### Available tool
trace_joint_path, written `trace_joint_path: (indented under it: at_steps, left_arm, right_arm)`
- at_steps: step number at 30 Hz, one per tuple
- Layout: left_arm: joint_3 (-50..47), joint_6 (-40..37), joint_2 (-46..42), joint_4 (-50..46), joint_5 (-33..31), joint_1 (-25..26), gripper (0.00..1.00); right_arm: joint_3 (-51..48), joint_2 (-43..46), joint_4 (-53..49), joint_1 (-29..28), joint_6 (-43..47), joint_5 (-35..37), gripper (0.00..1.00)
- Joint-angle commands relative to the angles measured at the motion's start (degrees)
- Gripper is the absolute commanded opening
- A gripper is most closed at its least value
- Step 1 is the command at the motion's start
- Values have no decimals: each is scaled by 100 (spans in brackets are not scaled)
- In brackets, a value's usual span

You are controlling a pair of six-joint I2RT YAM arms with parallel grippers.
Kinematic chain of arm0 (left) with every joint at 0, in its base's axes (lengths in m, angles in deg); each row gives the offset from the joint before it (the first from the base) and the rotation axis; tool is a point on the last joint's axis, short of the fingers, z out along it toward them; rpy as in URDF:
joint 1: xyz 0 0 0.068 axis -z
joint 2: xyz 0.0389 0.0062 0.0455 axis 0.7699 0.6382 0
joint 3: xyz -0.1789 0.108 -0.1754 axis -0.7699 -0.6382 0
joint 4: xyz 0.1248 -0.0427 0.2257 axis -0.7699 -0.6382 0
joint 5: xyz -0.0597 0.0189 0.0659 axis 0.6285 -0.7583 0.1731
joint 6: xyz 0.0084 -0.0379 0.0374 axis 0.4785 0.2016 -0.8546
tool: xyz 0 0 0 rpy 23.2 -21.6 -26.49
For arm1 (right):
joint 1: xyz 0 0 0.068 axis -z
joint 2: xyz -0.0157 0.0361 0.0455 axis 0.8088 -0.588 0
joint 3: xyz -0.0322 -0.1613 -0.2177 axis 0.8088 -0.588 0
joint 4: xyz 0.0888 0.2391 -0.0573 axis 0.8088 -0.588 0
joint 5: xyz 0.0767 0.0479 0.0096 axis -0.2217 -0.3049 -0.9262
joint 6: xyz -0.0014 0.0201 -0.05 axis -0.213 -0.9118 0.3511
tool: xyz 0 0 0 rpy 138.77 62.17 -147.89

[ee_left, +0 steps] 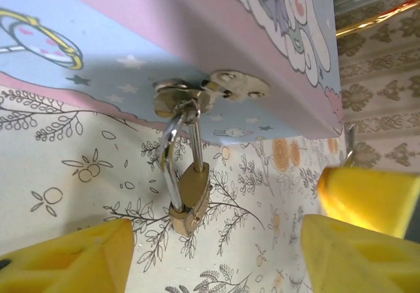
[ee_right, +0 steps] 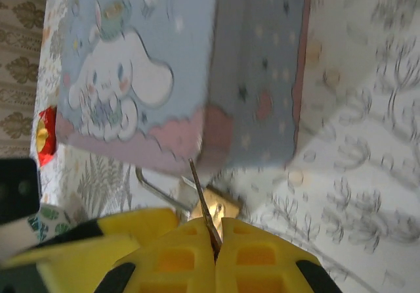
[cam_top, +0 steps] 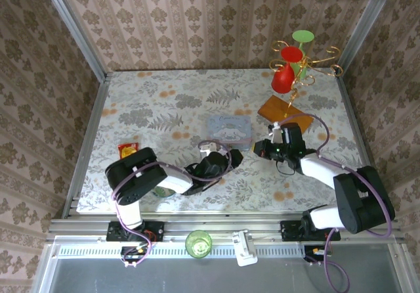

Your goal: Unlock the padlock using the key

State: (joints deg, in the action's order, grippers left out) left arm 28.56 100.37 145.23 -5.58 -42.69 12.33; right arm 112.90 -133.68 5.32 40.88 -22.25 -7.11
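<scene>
The small brass padlock [ee_left: 190, 198] hangs by its thin silvery shackle from the metal hasp [ee_left: 210, 90] on the pale blue cartoon tin [cam_top: 230, 130]. My left gripper [ee_left: 216, 257] is open, its yellow fingers [ee_left: 65, 260] wide apart just short of the padlock and not touching it. My right gripper [ee_right: 216, 230] is shut on the key [ee_right: 203, 198]. The thin blade sticks out from between the fingers and crosses in front of the padlock's brass body [ee_right: 223, 209]. I cannot tell whether the blade is in the keyhole. In the top view both grippers meet at the tin's near side.
A gold rack with a red cup [cam_top: 283, 77] and a green cup stands at the back right on an orange-brown base [cam_top: 283, 112]. A red-and-yellow snack packet [cam_top: 127, 150] lies at the left. A green cup [cam_top: 198, 242] sits on the near rail.
</scene>
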Motion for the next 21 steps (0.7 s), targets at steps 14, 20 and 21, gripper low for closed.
trace_joint_path:
  at_steps: [14,20,21]
  left_arm:
    - [951,550,1123,-1467,-923,285,71]
    - [981,804,1254,-1601,-1135,313,66]
    - [1040,874,1243,-1841,-1150,354,66]
  right_arm:
    - [997,-1477,-36,-90,576,1263,0]
    - [1147,-1923,375,-173,394,1113,0]
    - [1222,-2039,394,-171,388,1087,0]
